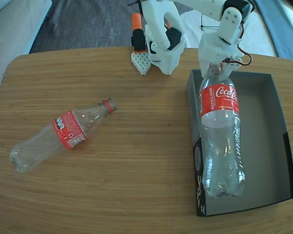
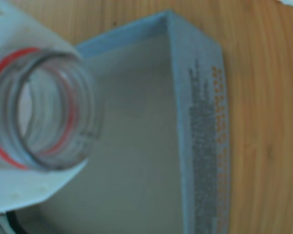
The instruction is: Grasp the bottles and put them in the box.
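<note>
The white two-finger gripper is closed on the neck of a clear plastic Coca-Cola bottle with a red label — in the wrist view the bottle's open, capless mouth with its red neck ring sits against a white finger at the left of the picture. In the fixed view this bottle is held lengthwise over the left half of the shallow rectangular cardboard box, grey inside with black outer walls, neck toward the arm and base near the front wall; whether the base rests on the floor cannot be told. The box's right half is bare.

Well to the left on the light wooden table lies the second clear, red-labelled bottle, on its side and slanted, neck pointing up-right — apart from the box. The arm's white base stands at the table's far edge.
</note>
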